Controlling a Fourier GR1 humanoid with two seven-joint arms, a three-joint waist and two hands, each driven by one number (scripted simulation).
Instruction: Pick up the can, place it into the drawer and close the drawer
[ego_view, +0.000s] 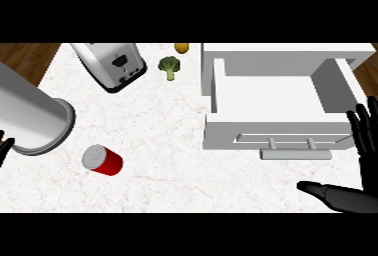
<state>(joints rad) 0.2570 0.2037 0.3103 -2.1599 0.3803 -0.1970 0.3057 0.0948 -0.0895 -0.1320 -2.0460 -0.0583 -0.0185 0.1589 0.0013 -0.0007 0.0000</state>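
Observation:
A red can (102, 160) with a grey lid stands upright on the white counter at the lower left. The white drawer (221, 130) stands pulled open at the right, its inside bare, with a grey bar handle (295, 153) on its front. My right hand (367, 142) is open at the right edge, fingers straight beside the drawer's front corner and thumb stretched out below the handle. It holds nothing and is far from the can. Only a sliver of my left hand (4, 147) shows at the left edge, beside the grey cylinder (29, 117).
A silver toaster (111, 64) lies at the back left. A broccoli floret (170, 66) and a yellow item (181, 47) sit just left of the drawer's back. Brown floor shows past the counter's left edge.

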